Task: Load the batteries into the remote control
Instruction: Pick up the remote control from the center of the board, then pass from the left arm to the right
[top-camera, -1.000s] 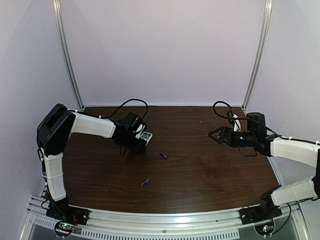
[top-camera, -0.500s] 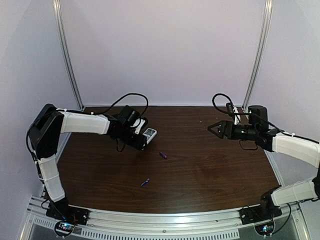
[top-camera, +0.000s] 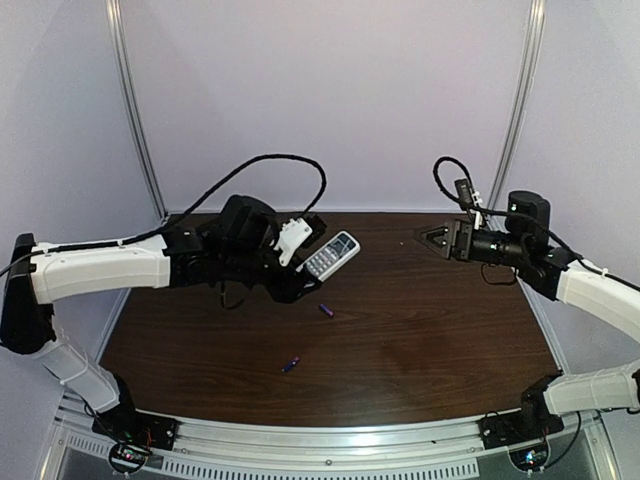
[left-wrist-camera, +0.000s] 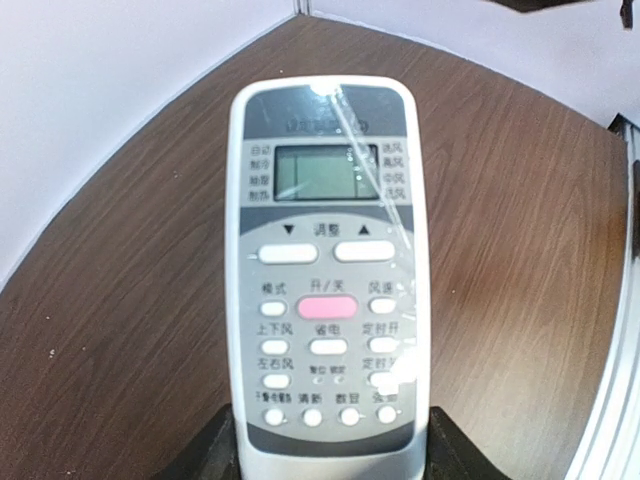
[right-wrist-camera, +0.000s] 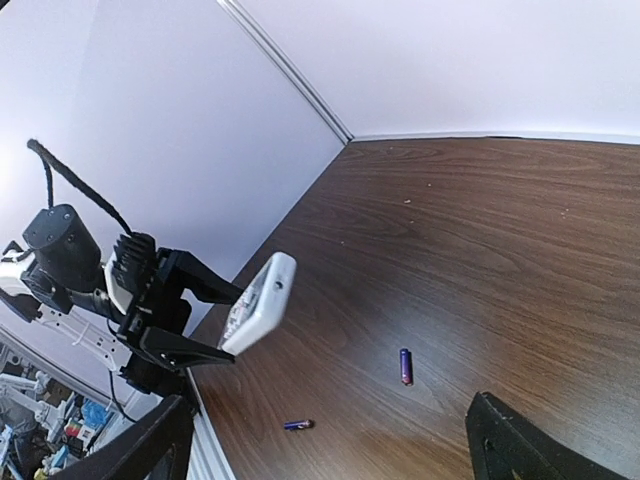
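My left gripper (top-camera: 300, 262) is shut on the near end of the white remote control (top-camera: 332, 254) and holds it up above the table, button face up. In the left wrist view the remote (left-wrist-camera: 325, 270) fills the frame between the black fingers (left-wrist-camera: 205, 455). Two purple-blue batteries lie on the wood: one (top-camera: 326, 310) below the remote, one (top-camera: 290, 364) nearer the front. Both show in the right wrist view, one (right-wrist-camera: 406, 366) in the middle, one (right-wrist-camera: 298, 424) lower left. My right gripper (top-camera: 428, 240) is open and empty, raised at the right, pointing at the remote (right-wrist-camera: 258, 302).
The dark wooden table (top-camera: 420, 330) has white walls behind and at the sides, with metal posts (top-camera: 135, 110) at the back corners. A metal rail (top-camera: 320, 445) runs along the front edge. Black cables (top-camera: 285, 165) loop above the left arm.
My left arm has lifted the remote off the table and swung it right and up. My right gripper has risen slightly.
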